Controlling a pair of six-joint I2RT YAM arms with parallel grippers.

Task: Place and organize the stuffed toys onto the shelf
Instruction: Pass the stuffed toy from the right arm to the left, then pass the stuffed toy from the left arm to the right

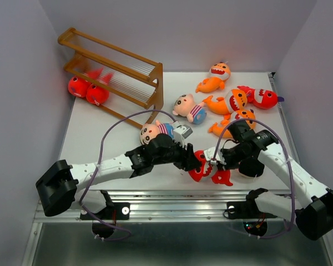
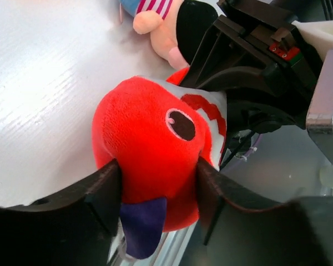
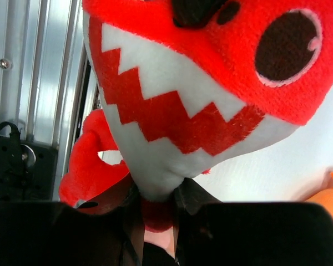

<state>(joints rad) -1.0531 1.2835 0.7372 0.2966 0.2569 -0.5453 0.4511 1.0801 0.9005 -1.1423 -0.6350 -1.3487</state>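
Note:
A red shark [image 1: 201, 172] with a white toothy mouth hangs near the table's front edge, between both grippers. In the left wrist view, my left gripper [image 2: 158, 185] has its fingers pressed against both sides of the shark's head [image 2: 147, 138], just above a purple fin. My right gripper [image 3: 158, 213] is shut on a fold of red plush under the shark's white jaw [image 3: 172, 83]. The brown shelf [image 1: 119, 72] stands at the far left with two red sharks [image 1: 87, 90] at its lowest tier. Two boy toys [image 1: 190, 108] [image 1: 154, 132] lie mid-table.
Three orange sharks [image 1: 213, 77] [image 1: 228, 103] [image 1: 233, 123] and another red shark [image 1: 262, 98] lie at the back right. The metal rail [image 1: 172, 202] runs along the near edge under the arms. White walls close in on the left and right.

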